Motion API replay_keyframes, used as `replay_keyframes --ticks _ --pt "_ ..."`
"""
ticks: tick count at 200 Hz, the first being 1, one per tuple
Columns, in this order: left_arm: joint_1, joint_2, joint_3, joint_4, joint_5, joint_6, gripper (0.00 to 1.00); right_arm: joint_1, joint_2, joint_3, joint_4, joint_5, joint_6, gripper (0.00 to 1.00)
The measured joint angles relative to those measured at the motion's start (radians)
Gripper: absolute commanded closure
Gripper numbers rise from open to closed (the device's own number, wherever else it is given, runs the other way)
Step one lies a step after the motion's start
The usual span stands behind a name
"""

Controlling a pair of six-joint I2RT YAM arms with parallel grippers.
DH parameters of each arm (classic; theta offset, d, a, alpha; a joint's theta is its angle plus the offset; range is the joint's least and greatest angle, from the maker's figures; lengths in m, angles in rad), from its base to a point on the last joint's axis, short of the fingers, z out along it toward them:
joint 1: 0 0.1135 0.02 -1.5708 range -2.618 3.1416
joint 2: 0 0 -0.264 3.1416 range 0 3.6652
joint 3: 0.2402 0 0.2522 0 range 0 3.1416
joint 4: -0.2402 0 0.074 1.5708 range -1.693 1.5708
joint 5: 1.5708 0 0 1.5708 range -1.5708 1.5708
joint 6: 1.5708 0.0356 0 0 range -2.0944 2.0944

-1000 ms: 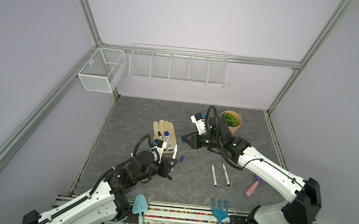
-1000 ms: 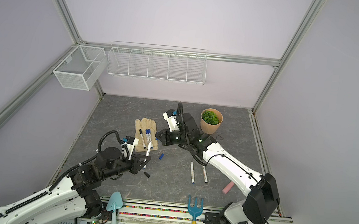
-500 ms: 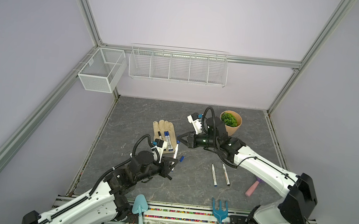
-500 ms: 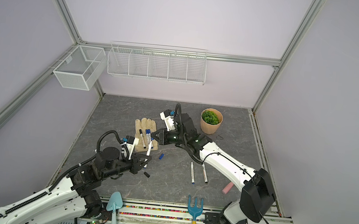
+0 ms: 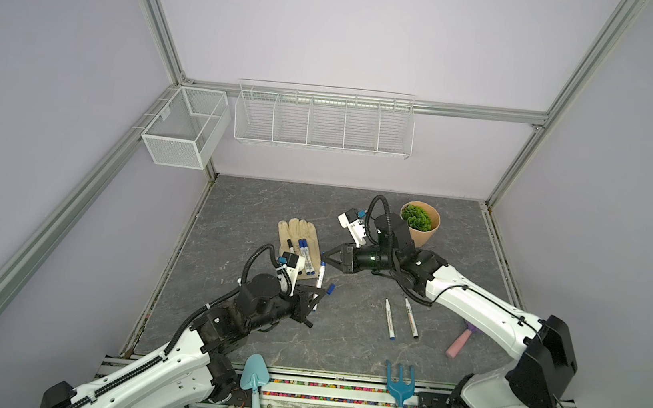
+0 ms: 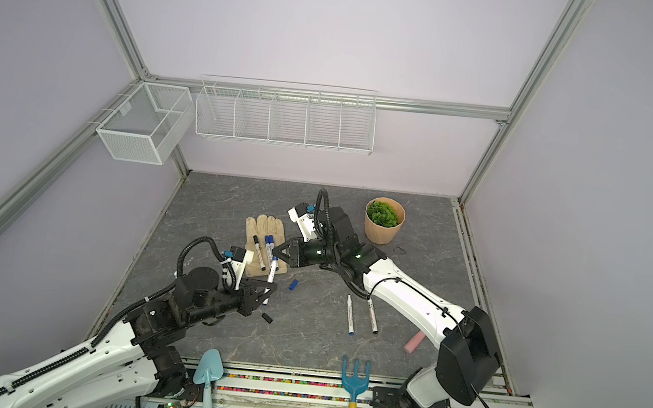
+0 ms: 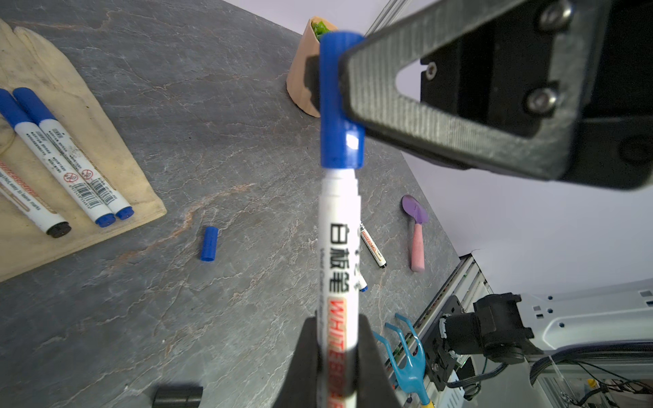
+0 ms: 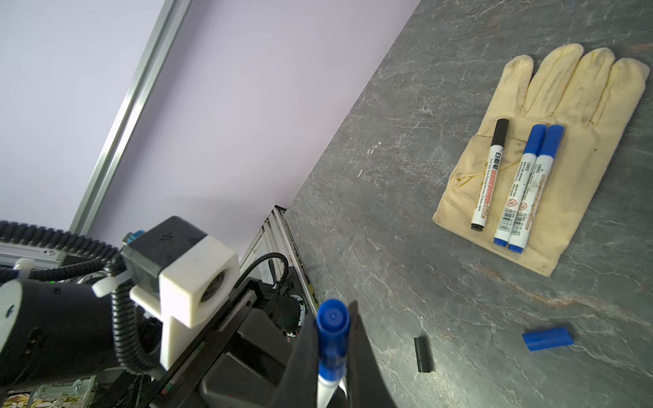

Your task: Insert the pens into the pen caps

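- left gripper: jaws closed tight on the printed barrel of the held pen; gripping the lower half, tip end left free
- right gripper: jaws closed tight on the blue cap, pinching it from both sides
- blue cap seen in the left wrist view sitting over the held pen's tip; only a narrow white collar visible below the cap's rim; pen and cap in one straight line
- held pen and both grippers in both top views raised above the tabletop, just beside the cuff corner of the glove
- lying on the glove's palm, side by side with caps toward the fingers: one black-capped pen and two blue-capped pens; the blue pair touching, the black one slightly apart
- loose blue cap flat on bare tabletop, near the glove's cuff edge but clear of it
- loose black cap also flat on the tabletop, farther from the glove's cuff than the blue one
- two bare pens without caps, nearly parallel to each other, well apart from the glove, beyond the loose blue cap
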Motion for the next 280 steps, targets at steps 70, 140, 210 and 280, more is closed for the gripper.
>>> replay_keyframes --ticks 70,140,210,280 --pt "-0.014 0.013 0.000 0.051 0.009 0.022 1.00 -0.047 -0.029 -0.016 -0.027 -0.114 -0.030 0.93" --pt "-0.029 0.097 0.012 0.092 0.026 0.050 1.00 -0.099 -0.033 -0.034 -0.077 -0.217 -0.126 0.93" --pt "-0.045 0.179 0.045 0.114 0.082 0.083 1.00 -0.103 -0.062 -0.023 -0.194 -0.238 -0.254 0.93" --pt "-0.048 0.174 0.050 0.081 0.075 0.130 1.00 -0.099 -0.065 -0.010 -0.257 -0.225 -0.327 0.93"
